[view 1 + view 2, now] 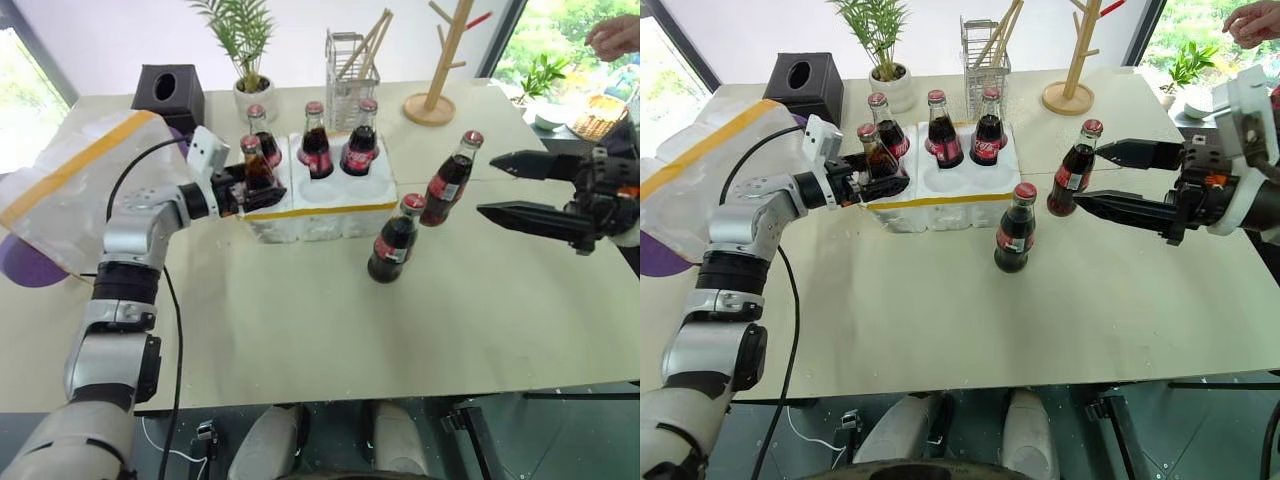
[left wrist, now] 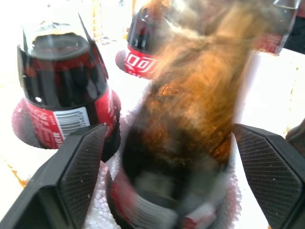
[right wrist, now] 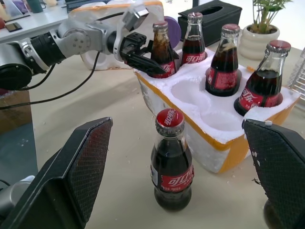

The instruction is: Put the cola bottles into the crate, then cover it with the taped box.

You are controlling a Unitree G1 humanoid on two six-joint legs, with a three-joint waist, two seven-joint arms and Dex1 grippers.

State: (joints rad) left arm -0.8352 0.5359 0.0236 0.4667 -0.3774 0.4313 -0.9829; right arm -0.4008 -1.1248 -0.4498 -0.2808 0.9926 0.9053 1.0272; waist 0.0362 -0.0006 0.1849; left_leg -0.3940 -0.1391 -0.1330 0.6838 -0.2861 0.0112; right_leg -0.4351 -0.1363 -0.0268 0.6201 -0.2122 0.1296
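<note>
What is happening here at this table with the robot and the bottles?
The robot is loading cola bottles into a white foam crate. Four bottles stand in its wells, and the left gripper is around the front-left one, fingers spread on either side of it. Two bottles are not yet in: one stands on the table in front of the crate, one to its right. The right gripper is open, near that second bottle. The taped box waits at the robot's left.
</note>
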